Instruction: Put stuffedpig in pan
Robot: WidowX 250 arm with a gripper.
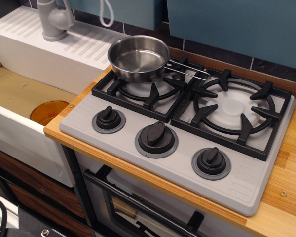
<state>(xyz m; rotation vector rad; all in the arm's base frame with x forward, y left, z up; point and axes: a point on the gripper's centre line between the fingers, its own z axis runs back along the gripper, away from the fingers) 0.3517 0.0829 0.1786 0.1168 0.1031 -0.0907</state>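
Round shiny stainless-steel pan with thin wire handle sat on rear-left burner grate of grey 2-burner stove. White string loop hung at top edge; pig itself and pincer lay outside view. No legible writing.

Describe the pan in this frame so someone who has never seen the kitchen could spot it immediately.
Start at the grey stove top with two black burner grates and three black knobs along its front. On the left grate, the one next to the white sink, sits the pan: round, shallow and empty, with a thin wire handle pointing right. It is the only shiny steel thing on the stove.
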